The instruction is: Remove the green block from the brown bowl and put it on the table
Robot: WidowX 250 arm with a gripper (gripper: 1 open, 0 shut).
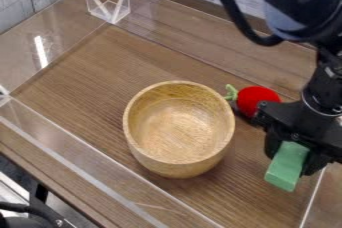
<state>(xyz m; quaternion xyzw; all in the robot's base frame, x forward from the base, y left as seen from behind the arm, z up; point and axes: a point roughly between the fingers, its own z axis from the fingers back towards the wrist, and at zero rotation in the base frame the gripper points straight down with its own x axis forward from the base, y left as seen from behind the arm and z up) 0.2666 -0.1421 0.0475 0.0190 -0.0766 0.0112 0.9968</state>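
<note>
The green block (283,173) stands on end, slightly tilted, to the right of the brown bowl (179,128). My gripper (293,156) points down and is shut on the block's upper part, with black fingers on either side. The block's lower end hangs at or just above the table (107,77); I cannot tell whether it touches. The bowl is upright and its inside is bare wood.
A red strawberry-like toy (258,98) lies on the table just behind the gripper, close to the bowl's right rim. Low clear acrylic walls (74,157) border the table. A small clear stand (107,5) sits at the back left.
</note>
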